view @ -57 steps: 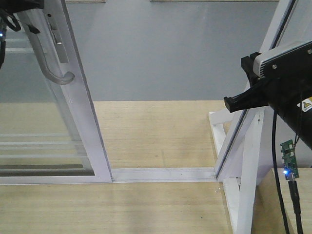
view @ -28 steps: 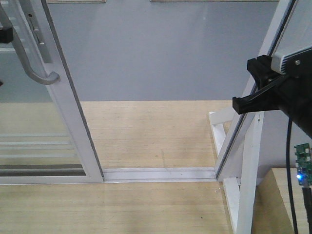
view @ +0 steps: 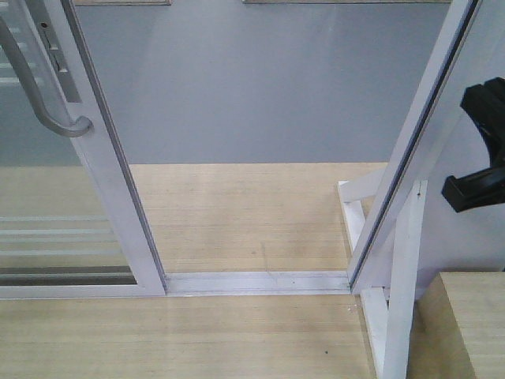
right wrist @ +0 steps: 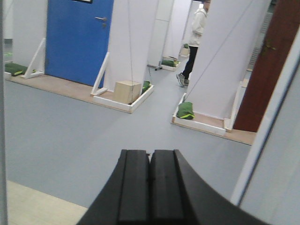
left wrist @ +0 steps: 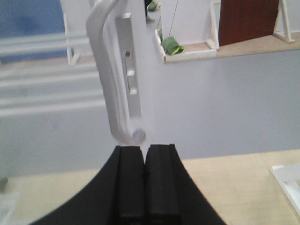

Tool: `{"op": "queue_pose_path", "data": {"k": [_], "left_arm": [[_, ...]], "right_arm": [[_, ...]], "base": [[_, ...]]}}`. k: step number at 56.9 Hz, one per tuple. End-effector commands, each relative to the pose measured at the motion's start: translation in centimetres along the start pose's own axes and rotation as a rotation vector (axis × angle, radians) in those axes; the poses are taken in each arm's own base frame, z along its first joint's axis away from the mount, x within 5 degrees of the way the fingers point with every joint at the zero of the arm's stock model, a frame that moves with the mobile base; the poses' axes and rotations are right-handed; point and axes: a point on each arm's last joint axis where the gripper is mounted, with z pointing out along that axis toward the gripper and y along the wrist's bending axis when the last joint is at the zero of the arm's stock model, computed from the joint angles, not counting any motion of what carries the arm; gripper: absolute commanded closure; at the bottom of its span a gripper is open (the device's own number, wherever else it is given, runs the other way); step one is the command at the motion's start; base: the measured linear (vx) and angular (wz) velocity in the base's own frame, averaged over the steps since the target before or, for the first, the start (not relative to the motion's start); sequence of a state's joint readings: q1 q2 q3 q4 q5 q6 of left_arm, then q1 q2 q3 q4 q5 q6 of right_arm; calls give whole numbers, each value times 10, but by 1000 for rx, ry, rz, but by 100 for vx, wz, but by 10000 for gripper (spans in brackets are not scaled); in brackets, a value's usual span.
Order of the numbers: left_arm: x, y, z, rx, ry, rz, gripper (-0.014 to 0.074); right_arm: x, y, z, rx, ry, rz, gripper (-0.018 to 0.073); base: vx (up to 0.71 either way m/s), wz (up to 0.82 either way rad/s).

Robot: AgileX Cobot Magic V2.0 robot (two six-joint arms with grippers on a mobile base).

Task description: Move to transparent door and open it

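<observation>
The transparent door [view: 95,197] stands at the left of the front view, a white-framed glass panel cut off by the top and left edges, so its full height and width cannot be seen. Thin white bars cross the glass low down. A clear gap of grey floor [view: 252,87] lies between this panel and the slanted white frame post [view: 410,150] on the right. A white floor track [view: 260,282] joins the two across pale wooden boards [view: 252,213].

The curved grey handle [view: 39,87] sits on the door's stile, its upper end out of view. In the left wrist view the same handle [left wrist: 110,79] hangs blurred, just above and beyond the left gripper [left wrist: 144,180], not touching it. No readable writing or brand shows anywhere (a small red dot marks the lock plate [left wrist: 131,82]).

The left gripper's two black jaws are pressed together, holding nothing. The right gripper [right wrist: 150,185] also has its jaws together and empty, pointing across grey floor toward a blue door [right wrist: 77,40] and a person [right wrist: 194,37] far off, head cut off. In the front view only a black part of the right arm [view: 477,150] shows at the right edge.
</observation>
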State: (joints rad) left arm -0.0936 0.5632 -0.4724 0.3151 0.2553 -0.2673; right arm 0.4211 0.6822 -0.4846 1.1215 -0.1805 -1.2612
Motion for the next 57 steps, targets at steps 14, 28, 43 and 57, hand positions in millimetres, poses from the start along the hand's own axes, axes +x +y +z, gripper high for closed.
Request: {"op": "queue_pose_path", "data": {"k": [14, 28, 43, 57], "left_arm": [[22, -2, -33, 42, -103, -73, 599], [34, -12, -44, 152, -135, -66, 599], [35, -17, -44, 203, -138, 5, 599], [33, -16, -44, 194, -161, -8, 599]], "right_arm": [[29, -9, -29, 79, 72, 33, 564], [30, -9, -32, 73, 79, 8, 564], [30, -9, -32, 74, 79, 6, 564], [30, -9, -32, 77, 80, 13, 564]], "base": [[0, 0], [0, 0], [0, 0], [0, 0]]}}
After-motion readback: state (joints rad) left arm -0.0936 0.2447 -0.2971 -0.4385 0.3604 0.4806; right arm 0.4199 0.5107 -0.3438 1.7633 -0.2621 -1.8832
